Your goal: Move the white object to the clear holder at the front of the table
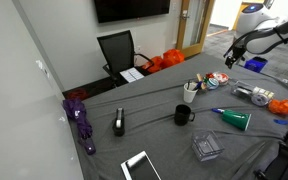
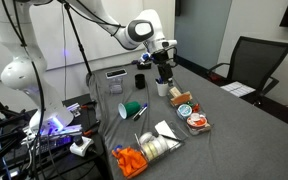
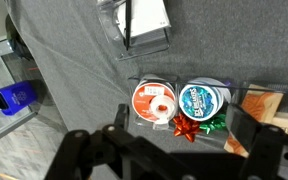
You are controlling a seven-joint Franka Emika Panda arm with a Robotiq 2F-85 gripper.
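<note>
The hand [image 3: 181, 120], spread wide and empty, hovers over two round tins [image 3: 154, 103] near the counter [image 3: 74, 60] edge, the white object [image 3: 149, 14] just beyond.

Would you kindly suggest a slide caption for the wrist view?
Open gripper above orange tin, blue tin and red bow on grey cloth.

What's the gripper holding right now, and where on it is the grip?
Nothing is held. In the wrist view the gripper is open and empty above two round containers; the white object lies beyond them, untouched.
</note>
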